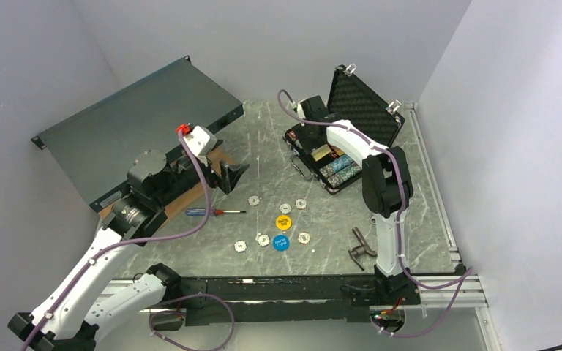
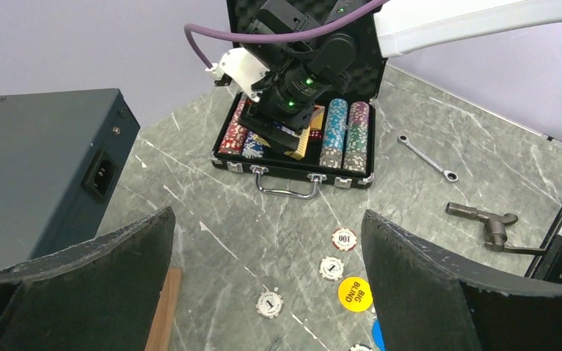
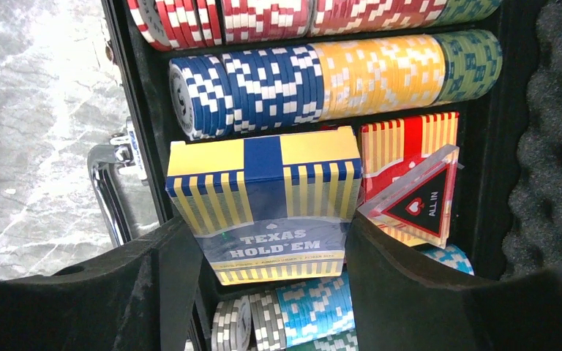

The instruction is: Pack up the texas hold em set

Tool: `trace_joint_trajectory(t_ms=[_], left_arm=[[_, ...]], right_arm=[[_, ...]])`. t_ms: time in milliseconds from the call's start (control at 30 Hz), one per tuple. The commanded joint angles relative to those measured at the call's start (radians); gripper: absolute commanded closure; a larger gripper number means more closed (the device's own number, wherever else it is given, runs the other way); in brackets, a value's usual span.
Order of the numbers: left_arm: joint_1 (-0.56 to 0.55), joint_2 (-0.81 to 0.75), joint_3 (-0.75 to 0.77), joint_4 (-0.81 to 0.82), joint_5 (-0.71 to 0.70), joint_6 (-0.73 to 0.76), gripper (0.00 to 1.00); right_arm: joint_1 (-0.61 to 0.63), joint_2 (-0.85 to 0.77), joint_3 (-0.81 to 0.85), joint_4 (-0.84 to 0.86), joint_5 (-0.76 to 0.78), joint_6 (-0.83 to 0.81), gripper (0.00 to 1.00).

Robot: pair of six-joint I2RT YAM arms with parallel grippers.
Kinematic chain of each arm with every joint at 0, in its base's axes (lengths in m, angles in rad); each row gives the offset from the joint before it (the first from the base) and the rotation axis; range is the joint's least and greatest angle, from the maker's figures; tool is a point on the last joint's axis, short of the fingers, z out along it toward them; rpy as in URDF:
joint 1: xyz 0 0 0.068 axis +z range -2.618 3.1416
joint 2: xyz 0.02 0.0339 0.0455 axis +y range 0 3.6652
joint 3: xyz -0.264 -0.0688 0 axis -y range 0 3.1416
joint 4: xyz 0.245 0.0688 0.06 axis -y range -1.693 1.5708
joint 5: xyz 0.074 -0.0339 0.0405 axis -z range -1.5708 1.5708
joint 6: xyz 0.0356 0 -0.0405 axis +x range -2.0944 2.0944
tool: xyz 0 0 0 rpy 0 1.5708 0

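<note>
Packing part done.
Grips blue-yellow card deck [image 3: 263, 183] in right tool [image 3: 267, 248] over open black briefcase [image 1: 362, 102]; left tool [image 2: 267, 219] released, empty; small white-grey chips [image 1: 285, 208], yellow and blue discs [image 1: 283, 222] unpacked on bench [image 1: 263, 146].

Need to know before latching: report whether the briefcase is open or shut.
Open. Its lid stands upright, foam showing, and the chips lie exposed.

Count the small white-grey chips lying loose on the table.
6 chips: three beyond the yellow disc, three beside the blue disc; more may be hidden.
</note>
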Motion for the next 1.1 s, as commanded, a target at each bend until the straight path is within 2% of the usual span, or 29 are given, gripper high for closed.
trace_joint_trajectory(t_ms=[0,267,333,533,600,733,900,1000,1067], left_arm=[[-0.005,0.0,0.016,0.023,0.004,0.01,0.01],[-0.006,0.024,0.023,0.019,0.022,0.006,0.01],[-0.005,0.028,0.024,0.016,0.017,0.007,0.01],[-0.005,0.04,0.026,0.013,0.012,0.004,0.01],[-0.006,0.04,0.031,0.009,0.016,0.006,0.01],[-0.007,0.035,0.024,0.017,0.016,0.006,0.01],[-0.007,0.038,0.025,0.014,0.019,0.007,0.01],[-0.008,0.033,0.023,0.014,0.013,0.008,0.01],[-0.009,0.03,0.018,0.018,0.009,0.011,0.01]], right_arm=[[-0.002,-0.04,-0.021,0.0,0.001,-0.015,0.9],[-0.002,-0.032,-0.056,-0.025,-0.049,0.001,0.87],[-0.002,-0.033,-0.055,-0.032,-0.051,0.005,0.83],[-0.002,-0.042,-0.047,-0.057,-0.093,0.022,0.54],[-0.003,-0.053,-0.053,-0.058,-0.08,0.031,0.38],[-0.002,-0.084,-0.051,-0.059,-0.058,0.046,0.17],[-0.004,-0.136,-0.048,-0.015,-0.05,0.08,0.04],[-0.012,-0.127,-0.031,0.033,-0.018,0.126,0.03],[-0.014,-0.103,-0.006,0.057,0.02,0.165,0.06]])
